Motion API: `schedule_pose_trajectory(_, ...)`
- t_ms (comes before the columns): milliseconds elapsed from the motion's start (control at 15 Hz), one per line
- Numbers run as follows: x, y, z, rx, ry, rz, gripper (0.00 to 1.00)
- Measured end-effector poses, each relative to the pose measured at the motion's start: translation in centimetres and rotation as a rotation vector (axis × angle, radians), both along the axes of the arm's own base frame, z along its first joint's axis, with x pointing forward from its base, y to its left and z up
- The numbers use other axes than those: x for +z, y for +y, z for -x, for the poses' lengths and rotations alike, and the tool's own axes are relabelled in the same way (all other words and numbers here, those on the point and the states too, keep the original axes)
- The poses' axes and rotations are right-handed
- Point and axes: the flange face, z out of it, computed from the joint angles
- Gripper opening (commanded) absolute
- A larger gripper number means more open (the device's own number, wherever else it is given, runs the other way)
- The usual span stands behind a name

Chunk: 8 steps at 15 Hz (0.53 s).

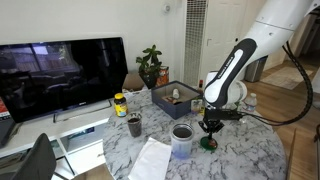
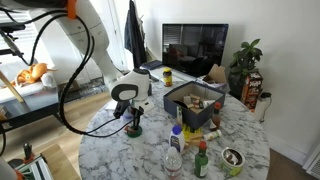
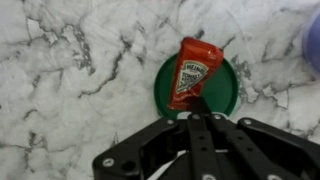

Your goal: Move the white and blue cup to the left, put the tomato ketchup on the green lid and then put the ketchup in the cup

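Tomato ketchup sachet (image 3: 192, 72): lies on the green lid (image 3: 162, 92); second step judged complete. Gripper (image 3: 201, 106): at the sachet's near end, shut. White and blue cup (image 1: 182, 137): beside the lid. Next: open fingers, leaving sachet on the lid.

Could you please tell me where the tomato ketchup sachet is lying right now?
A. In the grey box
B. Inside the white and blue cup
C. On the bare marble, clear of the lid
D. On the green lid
D: in the wrist view the red ketchup sachet lies flat across the green lid, with green showing on both sides of it.
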Motion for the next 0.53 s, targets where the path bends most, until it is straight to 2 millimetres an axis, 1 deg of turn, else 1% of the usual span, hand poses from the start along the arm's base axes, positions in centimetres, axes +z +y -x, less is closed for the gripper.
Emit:
schedule_pose_trajectory(67,0.0,0.0,0.0,-0.007,0.001,0.001,0.32)
schedule_pose_trajectory(267,0.0,0.0,0.0,-0.022,0.004,0.003,0.55)
schedule_pose_trajectory(533,0.09,-0.01,-0.04,-0.04,0.005,0.004,0.84)
